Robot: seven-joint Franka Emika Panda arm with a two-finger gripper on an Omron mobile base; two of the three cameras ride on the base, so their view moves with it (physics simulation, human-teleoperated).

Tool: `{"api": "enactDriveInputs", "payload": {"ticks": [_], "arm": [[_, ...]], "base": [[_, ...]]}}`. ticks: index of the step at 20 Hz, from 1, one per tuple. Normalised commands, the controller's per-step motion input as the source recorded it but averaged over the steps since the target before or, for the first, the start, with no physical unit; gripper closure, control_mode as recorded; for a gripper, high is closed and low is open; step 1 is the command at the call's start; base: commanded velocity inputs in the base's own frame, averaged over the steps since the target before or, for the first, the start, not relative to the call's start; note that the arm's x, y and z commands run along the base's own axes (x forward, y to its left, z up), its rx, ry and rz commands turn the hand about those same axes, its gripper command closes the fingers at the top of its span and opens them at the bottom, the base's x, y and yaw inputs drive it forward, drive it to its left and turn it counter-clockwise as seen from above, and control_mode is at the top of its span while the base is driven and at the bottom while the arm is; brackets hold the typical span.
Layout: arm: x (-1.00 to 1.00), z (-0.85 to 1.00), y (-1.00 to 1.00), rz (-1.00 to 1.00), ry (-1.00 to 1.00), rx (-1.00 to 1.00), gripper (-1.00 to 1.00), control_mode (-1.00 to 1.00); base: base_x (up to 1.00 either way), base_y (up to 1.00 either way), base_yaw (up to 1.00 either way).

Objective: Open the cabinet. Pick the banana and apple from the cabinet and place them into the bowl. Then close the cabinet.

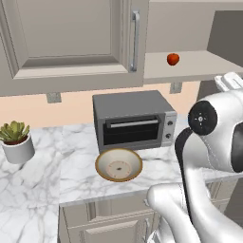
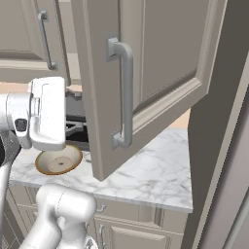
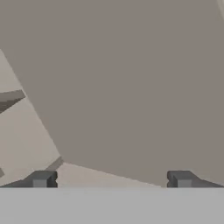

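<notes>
Spread wide and empty, the gripper (image 3: 112, 179) faces a plain taupe panel of the cabinet (image 1: 71, 38) — its right door (image 2: 146, 73) swung out to bare the shelf. Back from that shelf's front edge sits the apple (image 1: 172, 59). Below, the bowl (image 1: 118, 164) waits near the counter's front edge, before the toaster oven (image 1: 134, 118), probably for an easy drop.

Two rear base views, left and right, sharing the bowl (image 1: 118, 164) and counter (image 1: 76, 175); hand view close against taupe panel.
</notes>
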Motion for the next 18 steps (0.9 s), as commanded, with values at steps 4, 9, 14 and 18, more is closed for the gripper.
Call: {"api": "enactDriveInputs", "payload": {"ticks": [4, 9, 14, 18], "arm": [[-0.31, 0.00, 0.87, 0.57, 0.00, -0.09, -1.00, -1.00], [-0.02, 0.00, 0.73, 0.56, 0.00, -0.05, -1.00, -1.00], [0.23, 0.00, 0.55, 0.48, -0.03, -0.06, -1.00, -1.00], [0.35, 0.00, 0.38, 0.39, -0.25, -0.12, -1.00, -1.00]], "base": [[0.00, 0.00, 0.00], [0.00, 0.00, 0.00], [0.00, 0.00, 0.00], [0.00, 0.00, 0.00]]}}
